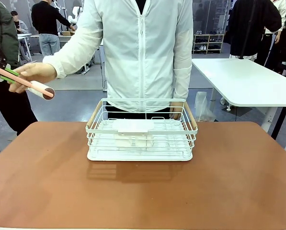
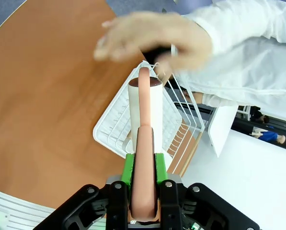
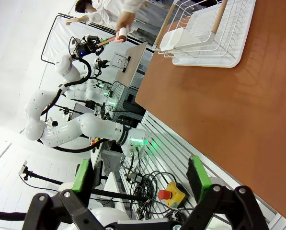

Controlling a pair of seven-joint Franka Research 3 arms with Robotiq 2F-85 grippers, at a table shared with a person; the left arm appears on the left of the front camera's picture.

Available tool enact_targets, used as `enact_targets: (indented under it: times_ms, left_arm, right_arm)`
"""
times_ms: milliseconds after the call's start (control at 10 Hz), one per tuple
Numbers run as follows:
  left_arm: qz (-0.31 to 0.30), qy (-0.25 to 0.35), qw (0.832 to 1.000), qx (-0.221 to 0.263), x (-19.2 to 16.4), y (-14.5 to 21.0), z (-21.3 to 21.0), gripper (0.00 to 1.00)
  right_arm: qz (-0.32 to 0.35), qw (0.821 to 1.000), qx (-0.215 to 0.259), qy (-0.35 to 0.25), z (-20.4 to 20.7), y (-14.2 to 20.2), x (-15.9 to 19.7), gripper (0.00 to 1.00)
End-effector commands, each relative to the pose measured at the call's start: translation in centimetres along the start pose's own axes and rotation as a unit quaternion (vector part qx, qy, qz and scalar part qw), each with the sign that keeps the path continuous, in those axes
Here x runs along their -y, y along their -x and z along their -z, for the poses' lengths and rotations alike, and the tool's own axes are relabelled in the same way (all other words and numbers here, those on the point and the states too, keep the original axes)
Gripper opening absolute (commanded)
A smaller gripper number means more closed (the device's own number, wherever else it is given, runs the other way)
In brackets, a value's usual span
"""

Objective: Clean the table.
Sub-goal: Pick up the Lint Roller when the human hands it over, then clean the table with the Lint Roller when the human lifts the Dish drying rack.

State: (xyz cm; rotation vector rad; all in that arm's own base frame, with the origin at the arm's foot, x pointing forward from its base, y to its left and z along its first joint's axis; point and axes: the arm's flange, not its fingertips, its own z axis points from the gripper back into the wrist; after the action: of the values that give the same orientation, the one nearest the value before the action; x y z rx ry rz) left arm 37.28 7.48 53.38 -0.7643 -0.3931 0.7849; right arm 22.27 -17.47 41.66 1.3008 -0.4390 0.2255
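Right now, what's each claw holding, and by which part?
Left claw is shut on the lint roller by its pink handle; a person's hand is at the roll end. Right claw is open, holding nothing.

Left claw [image 2: 143, 178] clamped on pink handle of lint roller [image 2: 145, 106] — blurred hand [image 2: 152, 43] at its far end; wire basket [image 2: 113, 130] on tabletop [image 2: 47, 96] beneath.

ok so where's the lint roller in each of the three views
Front view: the lint roller is at the far left, mid-height, in the left gripper, just under the person's hand.
Left wrist view: centre, rising from the bottom edge.
Right wrist view: small, near the top, left of centre.
Shared landmark: the white wire basket.
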Motion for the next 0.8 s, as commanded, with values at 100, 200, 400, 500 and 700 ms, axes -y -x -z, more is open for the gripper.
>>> enact_targets:
  times_ms: [100,200,400,500,700]
  left_arm:
    - [0.001,0.0,1.0,0.0,0.05,0.02,0.0,0.02]
    - [0.001,0.0,1.0,0.0,0.05,0.02,0.0,0.02]
    - [0.001,0.0,1.0,0.0,0.05,0.02,0.0,0.02]
    - [0.001,0.0,1.0,0.0,0.05,0.02,0.0,0.02]
    - [0.001,0.0,1.0,0.0,0.05,0.02,0.0,0.02]
  right_arm:
    - [-0.006,1.0,0.001,-0.001,-0.04,-0.01,-0.31,1.0]
    - [-0.006,1.0,0.001,-0.001,-0.04,-0.01,-0.31,1.0]
    - [-0.006,1.0,0.001,-0.001,-0.04,-0.01,-0.31,1.0]
    - [-0.006,1.0,0.001,-0.001,-0.04,-0.01,-0.31,1.0]
    - [-0.006,1.0,0.001,-0.001,-0.04,-0.01,-0.31,1.0]
